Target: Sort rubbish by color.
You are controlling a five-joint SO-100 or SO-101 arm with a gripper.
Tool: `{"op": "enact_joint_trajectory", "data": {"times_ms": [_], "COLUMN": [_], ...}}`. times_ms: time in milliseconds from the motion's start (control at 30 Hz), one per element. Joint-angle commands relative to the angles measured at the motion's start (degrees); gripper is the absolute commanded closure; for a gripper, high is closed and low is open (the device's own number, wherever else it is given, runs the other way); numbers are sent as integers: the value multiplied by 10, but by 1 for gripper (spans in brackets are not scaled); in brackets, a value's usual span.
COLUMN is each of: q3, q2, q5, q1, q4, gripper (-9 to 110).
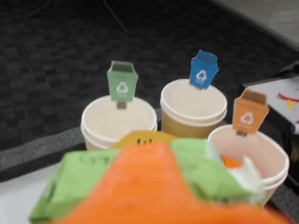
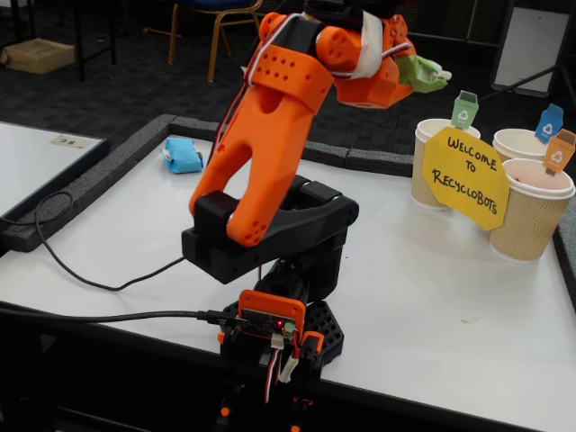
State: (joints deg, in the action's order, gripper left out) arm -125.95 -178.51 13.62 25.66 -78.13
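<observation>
My orange gripper (image 2: 416, 74) is raised high, up and to the left of the paper cups, and is shut on the green wad (image 2: 425, 72). In the wrist view the green wad (image 1: 74, 182) bulges out on both sides of the orange finger (image 1: 149, 186). The light blue wad (image 2: 183, 155) lies on the table's far left by the grey border. An orange scrap (image 1: 230, 162) shows inside the orange-tagged cup (image 1: 261, 154). Ahead stand the green-tagged cup (image 1: 119, 122) and the blue-tagged cup (image 1: 194, 105).
A yellow "Welcome to Recyclobots" sign (image 2: 465, 175) leans on the front of the cups (image 2: 533, 216). A black cable (image 2: 81, 274) runs across the table's left side. The raised grey border (image 2: 117, 157) edges the white table (image 2: 432, 297). A chair (image 2: 220, 27) stands behind.
</observation>
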Motion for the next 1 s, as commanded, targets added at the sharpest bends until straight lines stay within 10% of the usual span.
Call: {"op": "enact_joint_trajectory", "data": {"times_ms": [0, 967], "q3": [11, 433], "q2": [-2, 618], "q5": [-7, 0], "q1": [12, -78], "q4": [21, 134], "gripper": [101, 101]}}
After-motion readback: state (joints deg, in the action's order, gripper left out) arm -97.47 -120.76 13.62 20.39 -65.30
